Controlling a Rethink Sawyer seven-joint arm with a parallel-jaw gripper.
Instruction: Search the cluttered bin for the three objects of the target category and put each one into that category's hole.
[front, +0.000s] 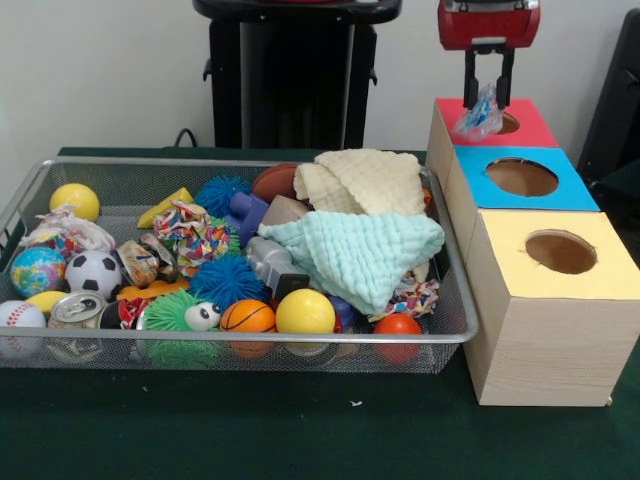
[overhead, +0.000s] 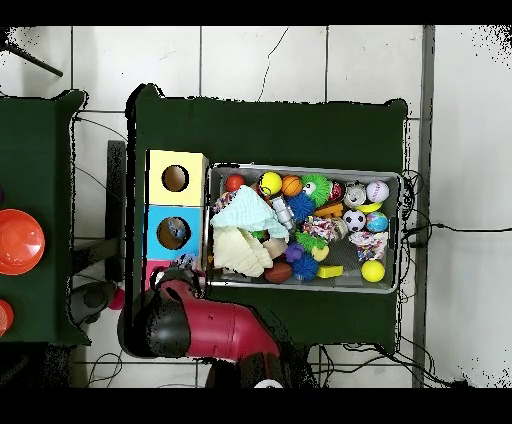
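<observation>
Red-housed gripper (front: 488, 88) hangs over the red-topped box (front: 530, 124), black fingers (front: 469, 72) closed on a crinkled clear wrapper (front: 480, 115) with blue print. Wrapper dangles just above the hole's rim, at its 9 o'clock. Mesh bin (front: 455, 300) sits beside the boxes, crowded with balls and cloths.

Red-topped box (front: 525, 125), blue-topped box (front: 520, 180), yellow-topped box (front: 560, 255), mint cloth (front: 360, 250).

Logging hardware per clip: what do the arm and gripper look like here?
In the front view the gripper has two slim black fingers under a glossy red housing with a grey top. From overhead the arm is a bulky red shell with black sections. No markings or cables on it can be made out.
</observation>
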